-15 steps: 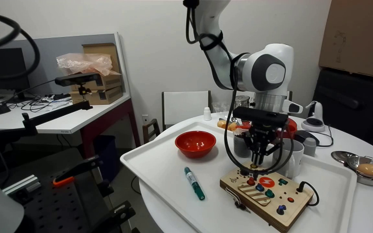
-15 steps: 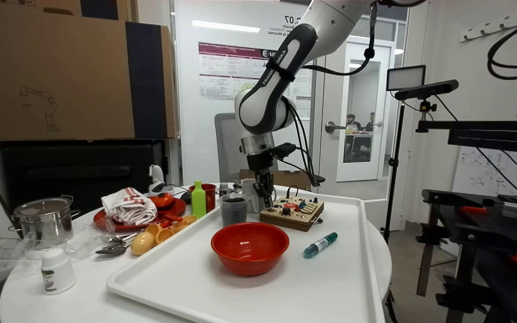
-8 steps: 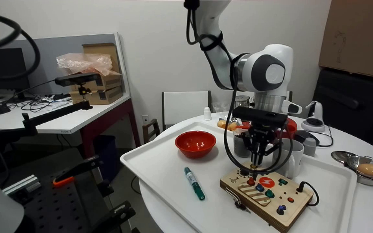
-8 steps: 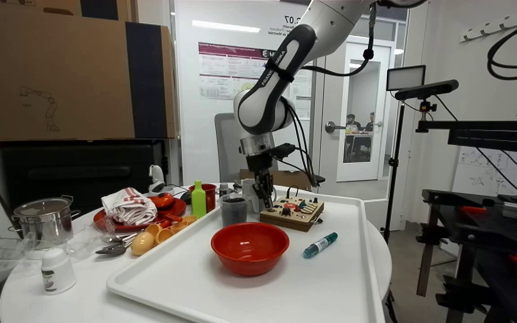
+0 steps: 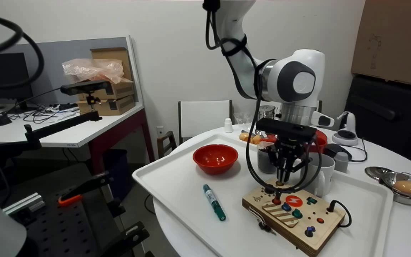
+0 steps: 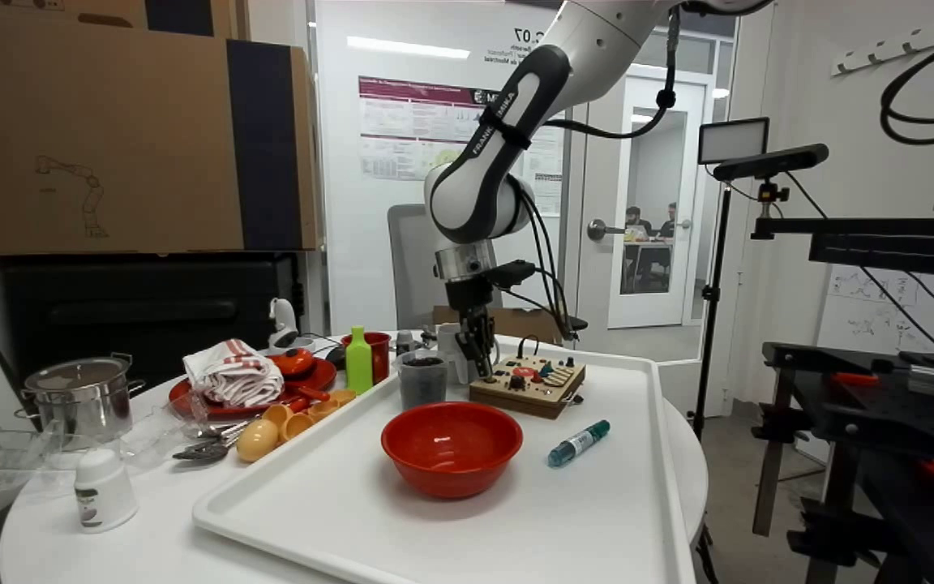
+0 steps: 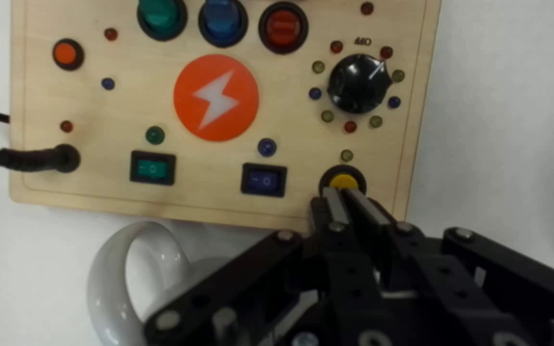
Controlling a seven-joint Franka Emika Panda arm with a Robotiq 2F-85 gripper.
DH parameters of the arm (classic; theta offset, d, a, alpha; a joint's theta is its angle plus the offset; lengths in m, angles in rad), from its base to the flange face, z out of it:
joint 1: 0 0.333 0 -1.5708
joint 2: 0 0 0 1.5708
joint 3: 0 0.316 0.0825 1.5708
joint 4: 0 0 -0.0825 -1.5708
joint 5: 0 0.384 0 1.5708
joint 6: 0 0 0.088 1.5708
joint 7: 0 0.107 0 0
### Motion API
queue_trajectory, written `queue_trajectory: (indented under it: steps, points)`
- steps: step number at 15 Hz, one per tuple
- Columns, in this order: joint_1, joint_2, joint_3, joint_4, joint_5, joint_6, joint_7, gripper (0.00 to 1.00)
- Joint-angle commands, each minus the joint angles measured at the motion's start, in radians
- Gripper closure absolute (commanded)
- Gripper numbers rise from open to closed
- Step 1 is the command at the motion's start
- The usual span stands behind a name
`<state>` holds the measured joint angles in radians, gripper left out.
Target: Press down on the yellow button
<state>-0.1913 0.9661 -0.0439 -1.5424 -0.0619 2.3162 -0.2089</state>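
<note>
In an exterior view, a white round table (image 6: pixel 163 551) bears a white rectangular tray (image 6: pixel 337 527); a large brown cardboard box (image 6: pixel 110 138) fills the far left, a white windowed door (image 6: pixel 653 312) the far right. On the tray, a round red bowl (image 6: pixel 451 462) stands near, a light wooden rectangular board (image 6: pixel 507 400) farther, with a white mug (image 5: pixel 329 167) just beside it. A looped black cable (image 5: pixel 248 153) hangs before the black gripper (image 7: pixel 342 191), clenched, its tips at the round yellow button (image 7: pixel 343 181) on the board's left end; whether that is pressed I cannot tell.
</note>
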Motion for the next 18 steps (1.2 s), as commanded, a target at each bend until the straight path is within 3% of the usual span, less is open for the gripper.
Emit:
queue_trajectory:
  steps: [1, 11, 18]
  points:
    - [-0.017, -0.014, 0.004, -0.019, 0.030, 0.032, 0.017, 0.90]
    - [-0.049, -0.109, 0.029, -0.096, 0.065, 0.081, -0.016, 0.90]
    - [-0.084, -0.287, 0.082, -0.240, 0.081, 0.067, -0.145, 0.90]
